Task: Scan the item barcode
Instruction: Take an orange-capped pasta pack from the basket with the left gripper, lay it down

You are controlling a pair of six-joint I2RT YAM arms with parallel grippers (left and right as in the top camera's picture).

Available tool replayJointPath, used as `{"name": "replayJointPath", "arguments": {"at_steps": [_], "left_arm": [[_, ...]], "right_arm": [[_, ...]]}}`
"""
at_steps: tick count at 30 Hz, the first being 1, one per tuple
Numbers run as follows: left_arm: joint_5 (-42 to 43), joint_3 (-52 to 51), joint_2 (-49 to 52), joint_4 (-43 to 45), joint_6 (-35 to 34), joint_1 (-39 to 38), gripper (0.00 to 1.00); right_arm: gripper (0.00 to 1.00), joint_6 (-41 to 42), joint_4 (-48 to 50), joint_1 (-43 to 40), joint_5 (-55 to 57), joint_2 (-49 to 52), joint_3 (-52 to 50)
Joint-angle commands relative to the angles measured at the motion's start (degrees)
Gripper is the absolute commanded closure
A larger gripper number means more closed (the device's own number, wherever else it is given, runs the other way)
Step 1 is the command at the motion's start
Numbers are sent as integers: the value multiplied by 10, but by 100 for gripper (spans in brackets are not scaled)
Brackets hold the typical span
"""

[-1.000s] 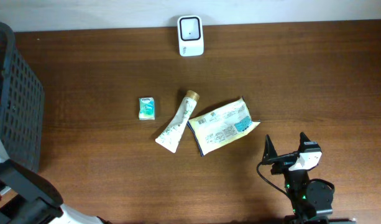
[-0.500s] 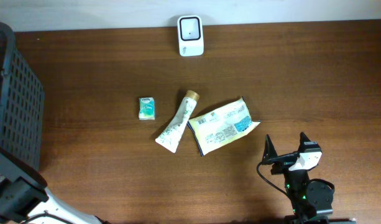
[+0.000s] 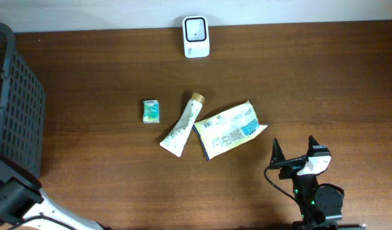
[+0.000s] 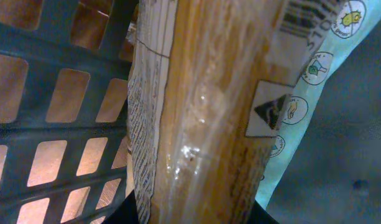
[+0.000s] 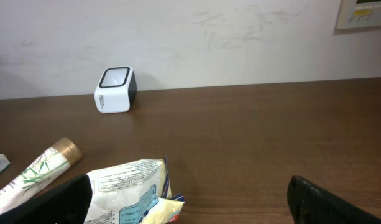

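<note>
Only the left arm [image 3: 13,199] has shifted, beside the basket [image 3: 20,96].

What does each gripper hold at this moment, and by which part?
Right gripper: nothing, jaws open. Left: a pasta pack beside the basket wall fills its view, but whether its jaws grip it, and where, cannot be told.

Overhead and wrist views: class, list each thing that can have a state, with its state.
Right gripper, open, empty.
Scanner, standing upright.
Tube, capped, lying flat.
Yellow packet, lying flat, crumpled.
Small green packet, lying flat.
Pasta pack, against the basket, barcode visible.
</note>
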Motion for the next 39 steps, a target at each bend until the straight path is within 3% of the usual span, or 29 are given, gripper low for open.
{"name": "replayJointPath", "arguments": {"at_steps": [1,4,10,12,14,17,20,23,29,31,32,33,37,39], "left_arm": [[60,-1,-80,11,-32,-12,100],[71,0,-194,36,-76,-41,100],[69,0,-393,80,-89,-106,100],[86,0,-449,40,-142,-148,100],[175,0,-489,-64,-198,-225,100],[249,-10,-465,-200,-259,-338,100],[249,-96,-379,-236,-289,-452,100],[249,-171,-285,-195,-301,-488,100],[250,-187,-162,-167,-342,-491,100],[287,-187,-160,-181,-341,-492,28],[315,-187,-160,-181,-341,-491,12],[368,-174,-164,-188,-341,-492,11],[347,-53,-214,-257,-331,-501,1],[347,60,-264,-254,-227,-501,1]], "right_arm": [[1,2,-2,-2,7,-4,-4],[1,2,-2,-2,7,-4,-4],[1,2,-2,-2,7,-4,-4],[1,2,-2,-2,7,-4,-4],[1,2,-2,-2,7,-4,-4],[1,2,-2,-2,7,-4,-4],[1,2,-2,-2,7,-4,-4],[1,2,-2,-2,7,-4,-4],[1,2,-2,-2,7,-4,-4],[1,2,-2,-2,7,-4,-4],[1,2,-2,-2,7,-4,-4],[1,2,-2,-2,7,-4,-4],[1,2,-2,-2,7,-4,-4],[1,2,-2,-2,7,-4,-4]]}}
